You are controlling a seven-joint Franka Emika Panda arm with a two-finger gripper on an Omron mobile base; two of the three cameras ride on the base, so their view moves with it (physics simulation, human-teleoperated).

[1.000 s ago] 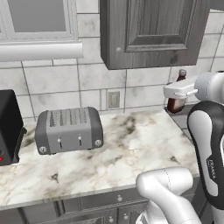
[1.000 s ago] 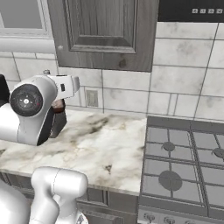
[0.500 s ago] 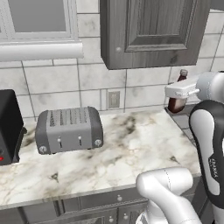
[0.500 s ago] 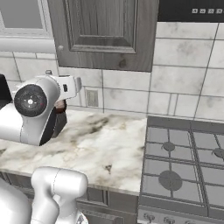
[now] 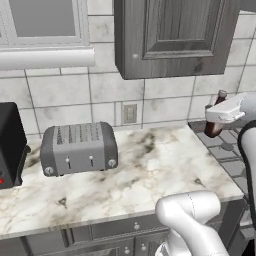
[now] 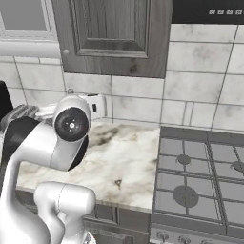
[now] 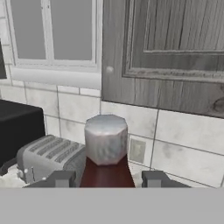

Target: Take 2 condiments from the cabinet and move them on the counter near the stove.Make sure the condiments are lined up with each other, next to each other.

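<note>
Bottle (image 7: 107,164), dark red-brown with faceted silvery cap, clamped between pincer (image 7: 107,179) fingers.

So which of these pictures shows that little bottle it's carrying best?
The hand view: the bottle stands close up between the hand's fingers, silver cap and dark red neck plain. The left base view shows it small at the right edge; in the right base view I can't make it out.

White arm (image 5: 192,217), seemingly dark joints
</note>
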